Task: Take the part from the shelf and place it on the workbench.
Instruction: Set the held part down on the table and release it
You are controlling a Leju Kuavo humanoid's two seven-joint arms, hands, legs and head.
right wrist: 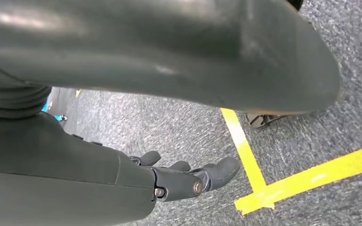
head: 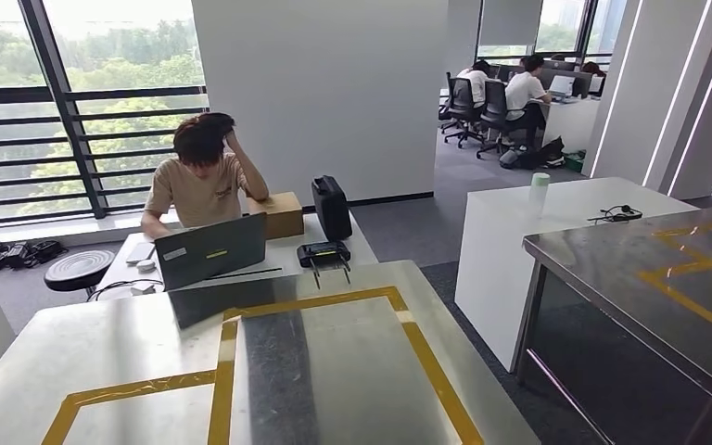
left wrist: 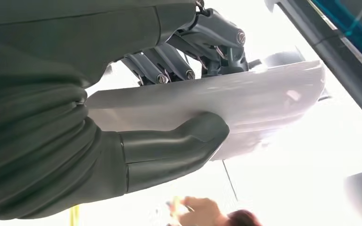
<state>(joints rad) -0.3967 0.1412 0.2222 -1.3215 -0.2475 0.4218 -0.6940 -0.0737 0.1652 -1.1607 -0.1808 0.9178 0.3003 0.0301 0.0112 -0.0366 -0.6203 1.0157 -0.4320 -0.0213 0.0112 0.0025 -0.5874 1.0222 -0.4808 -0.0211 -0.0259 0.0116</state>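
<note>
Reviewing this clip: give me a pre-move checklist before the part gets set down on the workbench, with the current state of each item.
1. Part held: ok. The left robot hand grips the pale flat part, thumb under one face, fingers over the other.
2. Grip firmness: cannot tell.
3. Workbench ahead: ok. The taped steel workbench lies in front in the head view.
4. Landing zone: ok. The yellow tape outline has nothing inside it.
5. Right robot hand out of the way: ok. It hangs empty over carpet.
6. Person nearby: ok. Seated behind a laptop, beyond the bench.

The workbench (head: pixel 352 371) top is glossy brushed metal, the part (left wrist: pixel 245 106) smooth pale plastic, the floor (right wrist: pixel 169 127) rough carpet.
</note>
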